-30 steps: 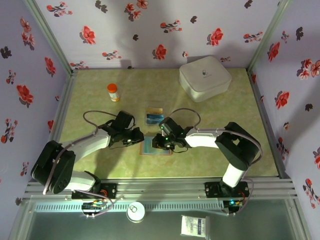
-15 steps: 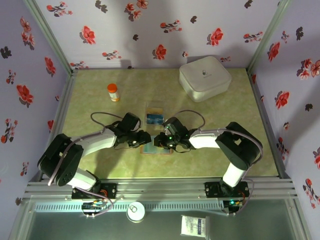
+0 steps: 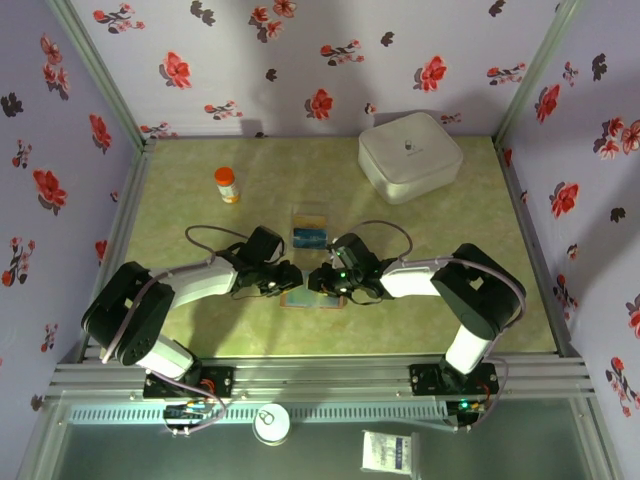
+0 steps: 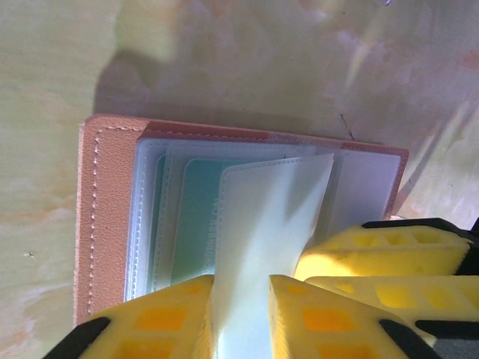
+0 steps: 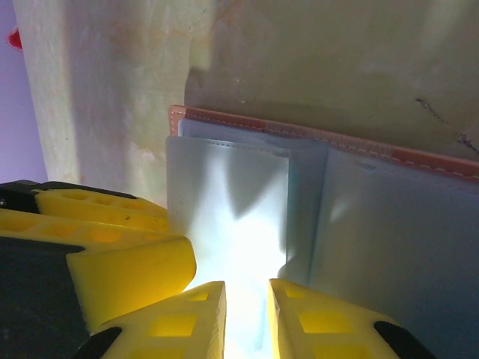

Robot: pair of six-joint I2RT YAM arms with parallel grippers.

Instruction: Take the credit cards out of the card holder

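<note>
The brown card holder lies open on the green table between both arms. Its stitched brown edge borders a stack of clear sleeves, and a teal credit card sits inside one of them. One translucent sleeve stands lifted from the stack. My left gripper is closing on this sleeve's near end. From the opposite side, my right gripper is part open around the same sleeve. The two grippers meet tip to tip over the holder, left gripper and right gripper. More blue credit cards lie just behind.
The blue cards rest in a clear plastic tray behind the holder. A white rounded box stands at the back right and an orange pill bottle at the back left. Floral walls close the sides and back.
My left gripper has moved slightly right over the holder, closer to the right gripper. The right gripper has barely shifted. The holder stays in place.
</note>
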